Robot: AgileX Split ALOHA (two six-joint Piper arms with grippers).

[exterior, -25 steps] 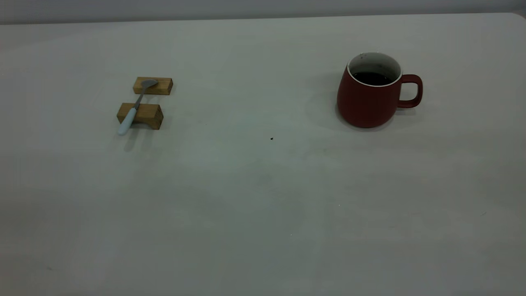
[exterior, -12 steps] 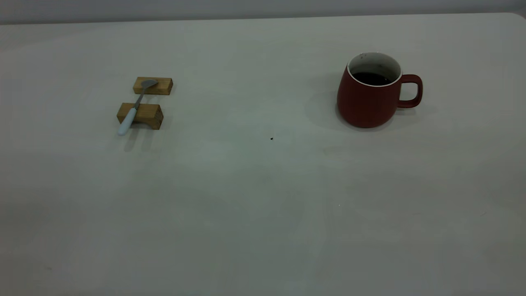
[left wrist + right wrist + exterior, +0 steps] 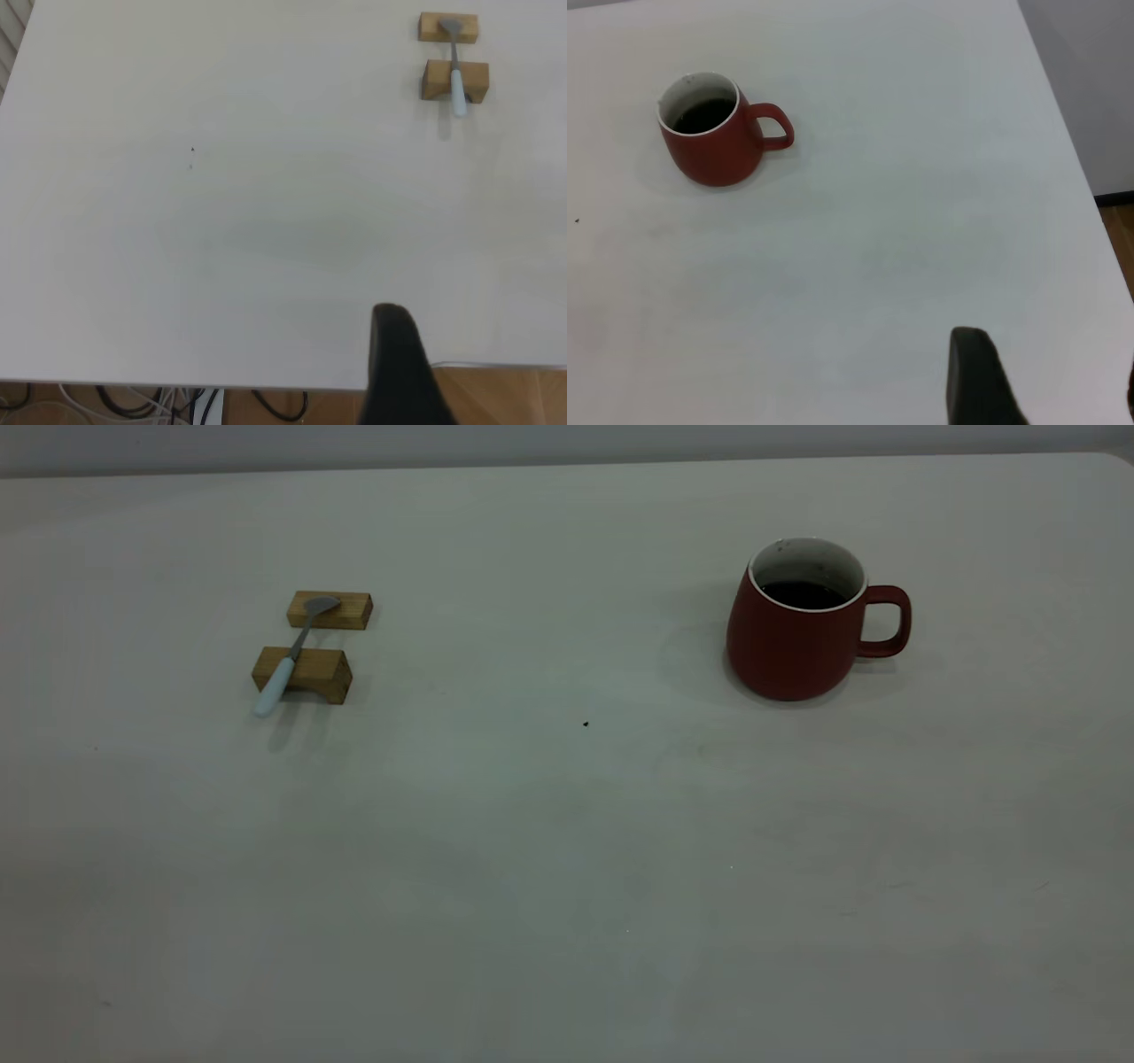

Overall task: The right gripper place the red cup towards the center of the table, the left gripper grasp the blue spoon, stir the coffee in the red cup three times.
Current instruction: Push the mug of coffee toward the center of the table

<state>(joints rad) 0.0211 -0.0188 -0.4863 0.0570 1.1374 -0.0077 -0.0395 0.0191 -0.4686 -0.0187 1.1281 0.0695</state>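
The red cup (image 3: 791, 646) stands upright at the right of the table (image 3: 567, 850), handle pointing right, with dark coffee (image 3: 804, 593) inside. It also shows far off in the right wrist view as the red cup (image 3: 713, 149). The blue spoon (image 3: 285, 662) lies across two small wooden blocks at the left, also visible as the blue spoon (image 3: 457, 80). Neither gripper appears in the exterior view. My left gripper (image 3: 483, 350) hangs over the table's edge, one dark finger (image 3: 396, 363) showing, nothing held. My right gripper (image 3: 1050, 359) stands open and empty, far from the cup.
Two wooden blocks (image 3: 330, 609) (image 3: 306, 675) carry the spoon. A tiny dark speck (image 3: 586, 724) lies near the table's middle. Cables (image 3: 133, 403) and wooden floor (image 3: 505, 398) lie beyond the table edge. The table's right edge (image 3: 1072, 168) runs near my right gripper.
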